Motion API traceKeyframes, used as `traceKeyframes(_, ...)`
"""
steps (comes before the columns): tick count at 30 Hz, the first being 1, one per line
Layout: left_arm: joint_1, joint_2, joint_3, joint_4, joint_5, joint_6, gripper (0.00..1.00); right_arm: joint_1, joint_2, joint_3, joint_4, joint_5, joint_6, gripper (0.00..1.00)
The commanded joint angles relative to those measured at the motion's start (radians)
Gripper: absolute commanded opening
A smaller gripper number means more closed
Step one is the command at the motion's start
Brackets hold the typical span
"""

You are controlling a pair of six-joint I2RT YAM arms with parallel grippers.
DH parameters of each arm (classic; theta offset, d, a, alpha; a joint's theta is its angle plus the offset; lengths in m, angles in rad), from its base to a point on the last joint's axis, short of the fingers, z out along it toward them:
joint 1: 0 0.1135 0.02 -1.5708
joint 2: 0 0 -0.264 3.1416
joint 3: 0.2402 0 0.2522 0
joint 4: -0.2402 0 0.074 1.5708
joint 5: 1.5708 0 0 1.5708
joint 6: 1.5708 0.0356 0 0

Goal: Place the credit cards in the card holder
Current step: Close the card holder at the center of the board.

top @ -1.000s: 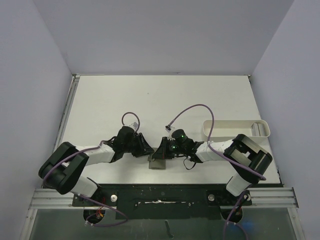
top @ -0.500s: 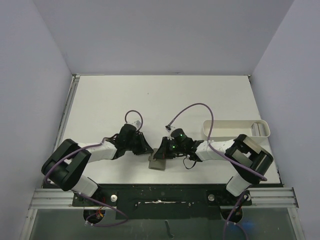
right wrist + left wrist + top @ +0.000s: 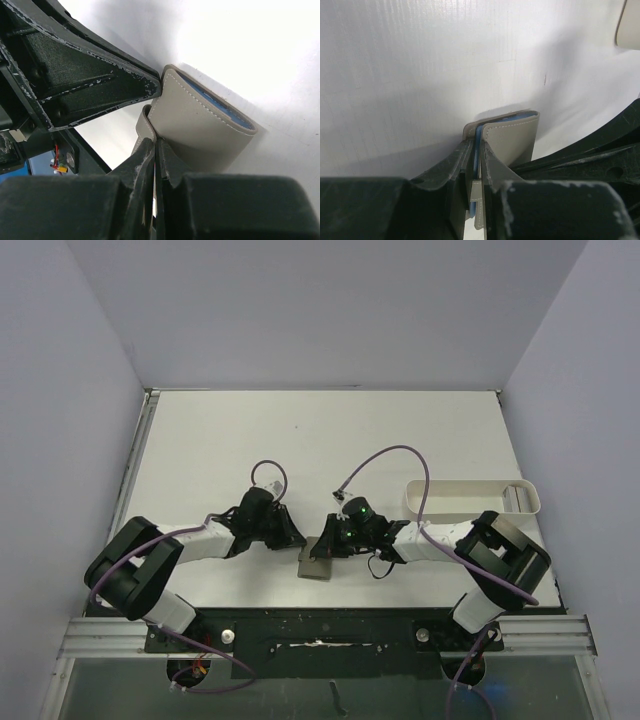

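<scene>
1. Progress is hard to judge. No credit cards show in any view, neither on the table beside the card holder nor in a gripper. I cannot tell whether they already sit inside it.
2. The card holder sits between the two grippers. It is folded almost closed, with its blue lining showing only as a thin strip along the edge.
3. The left gripper is narrowed to a pinch. It clamps one grey-olive wall of the card holder, with the lining caught between its pads.
4. The right gripper comes from the holder's opposite side. Its jaws are nearly together, nipping a thin flap or tab of the card holder.
5. My reading is that the two grips serve to part or steady the holder. If the cards are in, only letting go remains.
6. A white tray stands well to the right of the card holder and does not touch it.
</scene>
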Motion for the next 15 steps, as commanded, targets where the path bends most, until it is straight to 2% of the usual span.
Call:
traceKeyframes(1,-0.008,0.015,0.024,-0.02,-0.042,0.035,0.1,-0.019,-0.04,0.016,0.006,0.031,-0.021,0.0)
traceKeyframes(15,-0.022,0.037,0.034,-0.017,-0.04,0.038,0.1,-0.061,-0.041,0.039,-0.039,0.051,-0.096,0.0)
